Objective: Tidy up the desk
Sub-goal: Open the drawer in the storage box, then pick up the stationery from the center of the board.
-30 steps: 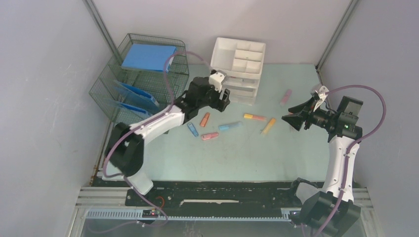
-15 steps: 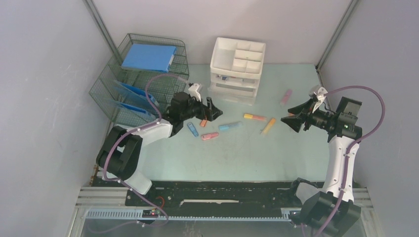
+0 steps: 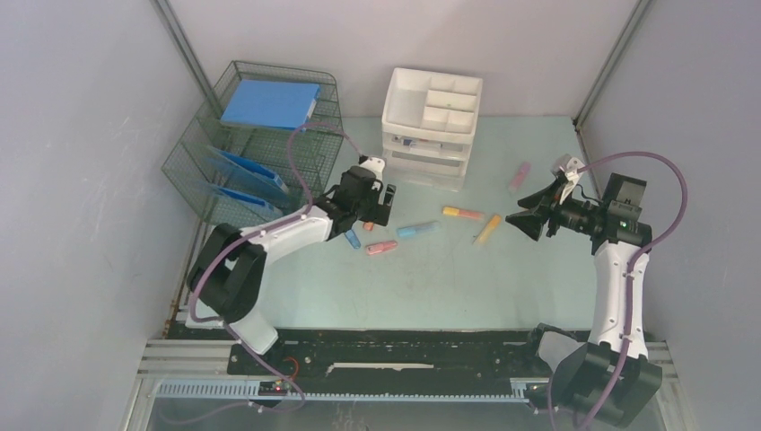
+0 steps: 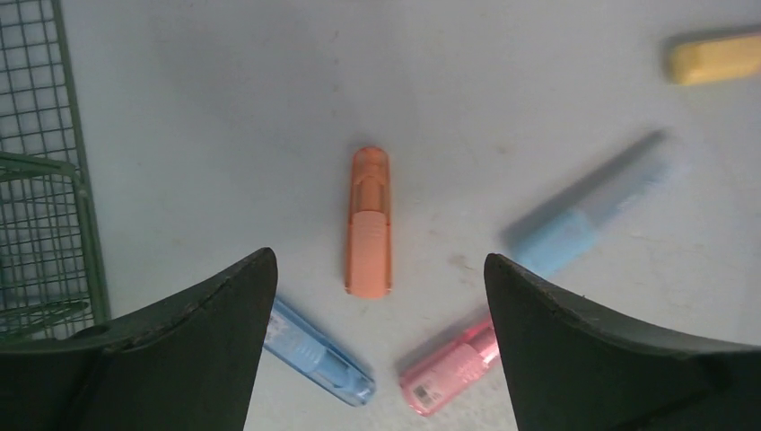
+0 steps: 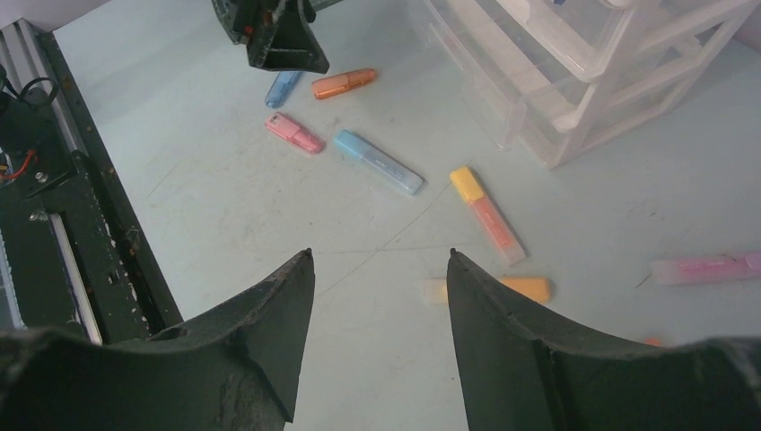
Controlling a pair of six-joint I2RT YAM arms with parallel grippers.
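My left claw [image 4: 378,260] hangs spread wide and empty over the worktop [image 3: 431,287]. An orange marker [image 4: 369,223] lies in the gap below its fingers, its long axis pointing away from the wrist camera. A blue marker [image 4: 319,352] shows just beside the left finger and a pink one [image 4: 449,364] by the right, both apart from the orange. Farther out lies a pale blue marker [image 4: 583,211], blurred, and past it a yellow one [image 4: 713,58]. A green wire rack [image 3: 260,153] stands off to the left.

My right claw [image 5: 379,256], well apart from the left, is also released and holds nothing. The worktop lies flat beneath both claws, its longer side running left to right across the overhead view. A white drawer unit [image 3: 431,126] stands at its back edge.
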